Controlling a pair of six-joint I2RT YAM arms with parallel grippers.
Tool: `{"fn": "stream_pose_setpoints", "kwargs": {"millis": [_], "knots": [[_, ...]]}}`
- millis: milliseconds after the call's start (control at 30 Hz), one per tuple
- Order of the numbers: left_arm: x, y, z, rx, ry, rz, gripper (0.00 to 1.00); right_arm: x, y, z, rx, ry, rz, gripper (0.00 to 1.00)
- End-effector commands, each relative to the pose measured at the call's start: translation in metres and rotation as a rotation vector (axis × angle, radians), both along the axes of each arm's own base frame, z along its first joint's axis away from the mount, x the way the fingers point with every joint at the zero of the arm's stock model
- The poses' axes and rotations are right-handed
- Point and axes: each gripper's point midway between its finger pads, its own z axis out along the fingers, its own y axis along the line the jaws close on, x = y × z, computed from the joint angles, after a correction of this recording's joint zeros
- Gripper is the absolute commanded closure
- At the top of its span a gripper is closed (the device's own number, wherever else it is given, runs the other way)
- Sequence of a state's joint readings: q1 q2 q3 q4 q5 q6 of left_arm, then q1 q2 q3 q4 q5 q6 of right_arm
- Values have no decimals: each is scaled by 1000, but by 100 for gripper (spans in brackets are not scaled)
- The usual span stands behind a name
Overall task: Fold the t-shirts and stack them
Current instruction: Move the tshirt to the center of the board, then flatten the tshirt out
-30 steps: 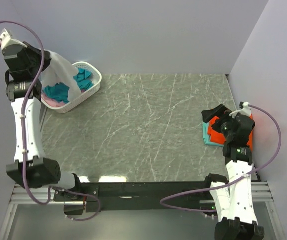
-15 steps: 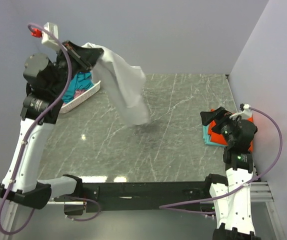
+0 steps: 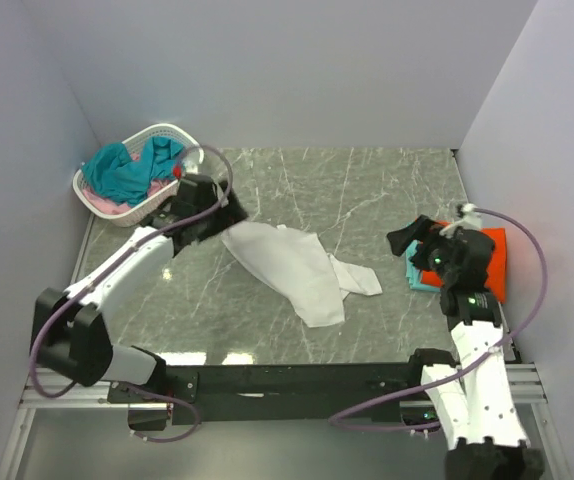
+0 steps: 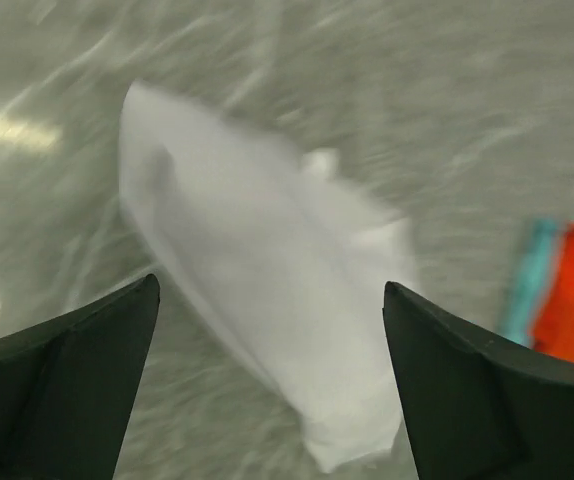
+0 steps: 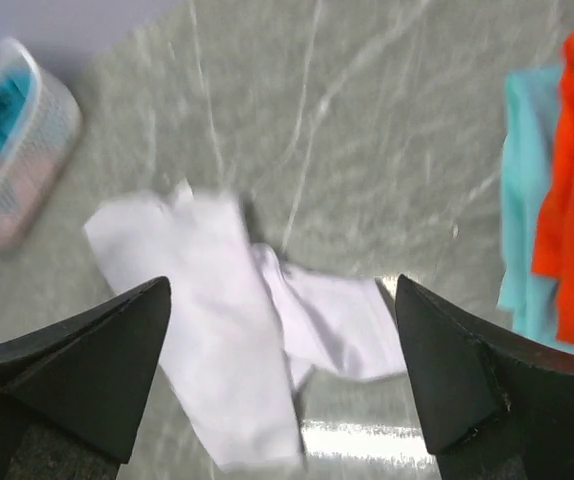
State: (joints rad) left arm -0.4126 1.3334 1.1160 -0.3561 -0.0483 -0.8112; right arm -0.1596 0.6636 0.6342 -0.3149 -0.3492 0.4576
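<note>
A crumpled white cloth t-shirt [image 3: 292, 268] lies unfolded on the grey marbled desk [image 3: 367, 180], just left of the centre of the top view. It stretches from upper left to lower right, and 1 loose part of it reaches out to the right.

The left fingers [image 4: 77, 380] are at the shirt's upper-left end, spread wide with nothing between them. In the left wrist view the shirt lies on the desk beyond the 2 fingers, ungripped and blurred. I cannot tell whether the fingers touch the cloth.

The right fingers [image 5: 77, 380] are also wide apart and empty. They hang at the right of the top view, just left of a small stack. That stack is a flat orange-red t-shirt [image 3: 489, 262] on top of a teal t-shirt [image 3: 417, 278], whose edge shows along the stack's left side.

In the upper left of the top view, a white perforated plastic basket [image 3: 117, 212] holds bunched teal shirts [image 3: 122, 172] and some pink cloth [image 3: 95, 197].
</note>
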Motion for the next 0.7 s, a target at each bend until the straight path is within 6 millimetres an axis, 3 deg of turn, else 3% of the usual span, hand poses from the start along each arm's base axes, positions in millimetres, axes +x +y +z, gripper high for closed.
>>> {"fn": "stream_pose_setpoints", "kwargs": {"millis": [0, 167, 300, 400, 567, 667], "knots": [[-16, 42, -46, 140, 141, 182, 1, 1, 27, -3, -112, 49, 83, 1], [-36, 62, -76, 163, 195, 239, 1, -5, 58, -33, -201, 162, 152, 3], [-63, 81, -110, 167, 266, 281, 1, -25, 88, -60, -177, 245, 264, 5], [-78, 77, -124, 121, 280, 247, 1, -45, 116, -83, -157, 312, 351, 7], [-92, 75, -130, 71, 276, 235, 1, -71, 156, -121, -156, 424, 464, 10], [-97, 77, -128, 65, 267, 238, 1, -76, 159, -138, -221, 490, 462, 11]]}}
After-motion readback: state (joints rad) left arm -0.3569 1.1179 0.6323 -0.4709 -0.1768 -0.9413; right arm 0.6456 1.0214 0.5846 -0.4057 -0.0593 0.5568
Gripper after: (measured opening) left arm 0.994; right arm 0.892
